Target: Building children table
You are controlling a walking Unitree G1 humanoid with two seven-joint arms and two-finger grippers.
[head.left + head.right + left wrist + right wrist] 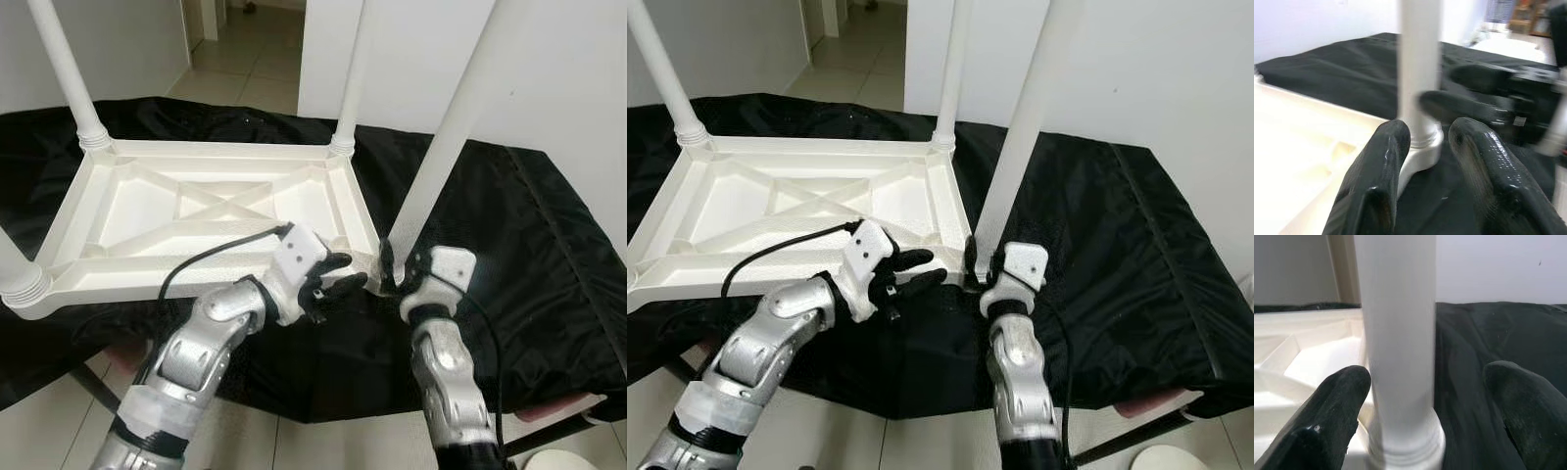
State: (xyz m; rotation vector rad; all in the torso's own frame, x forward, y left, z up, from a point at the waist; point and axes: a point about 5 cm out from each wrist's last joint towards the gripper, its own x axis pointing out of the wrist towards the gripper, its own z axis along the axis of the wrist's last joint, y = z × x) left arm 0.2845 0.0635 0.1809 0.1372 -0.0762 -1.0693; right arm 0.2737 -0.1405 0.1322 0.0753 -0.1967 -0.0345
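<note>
The white plastic children's table (pixel 196 149) lies upside down on a black cloth, its legs pointing up. The near right leg (pixel 436 157) stands slightly tilted in its corner socket. My right gripper (pixel 400 266) is open at the base of that leg, one finger on each side of it; in the right wrist view the leg (pixel 1396 333) stands between the fingers (pixel 1337 416). My left gripper (pixel 353 270) is open just left of the same corner, touching nothing. In the left wrist view its fingertips (pixel 1386 161) point at the leg base (pixel 1422 142).
The black cloth (pixel 529 255) covers the raised surface, whose near edge runs under my arms. Three more legs stand at the far left (pixel 64 69), far right (pixel 353 78) and near left (pixel 22 284). White walls and a tiled doorway (pixel 250 59) lie behind.
</note>
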